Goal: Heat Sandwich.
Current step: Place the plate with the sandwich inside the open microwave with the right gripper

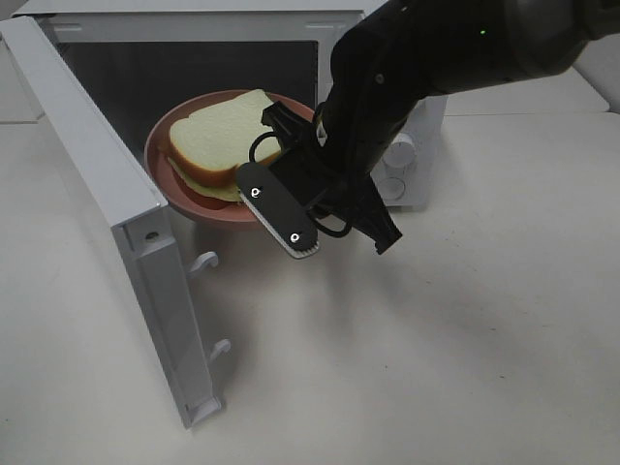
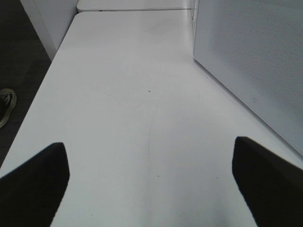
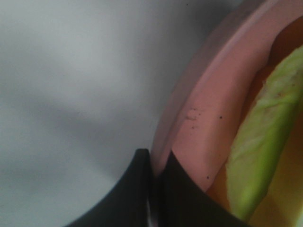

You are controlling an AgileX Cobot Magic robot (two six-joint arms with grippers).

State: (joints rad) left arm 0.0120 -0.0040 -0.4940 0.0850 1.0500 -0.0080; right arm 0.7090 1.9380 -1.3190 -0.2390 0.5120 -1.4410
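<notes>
Exterior high view shows a white box-shaped microwave oven (image 1: 194, 21) on a white table (image 1: 436, 339), its door swung fully open. A round pink plate (image 1: 158, 140) sits at the oven's dark mouth. It carries the sandwich (image 1: 223, 136) of white bread, tan crust and pale green filling. The black right gripper (image 1: 262, 199) reaches in from the far right and lies along the plate's near rim.

The right wrist view shows the grip. The two dark fingers (image 3: 137, 179) are pinched together on the pink rim (image 3: 213, 109), beside the sandwich's green leaf (image 3: 260, 142).

The left gripper (image 2: 151, 189) appears only in the left wrist view. Its fingers (image 2: 38, 175) are spread wide with nothing between them, above bare tabletop (image 2: 132, 94). The oven's perforated white door (image 2: 255, 52) stands close by. A dark shoe (image 2: 5, 104) shows on the floor past the table's edge.
</notes>
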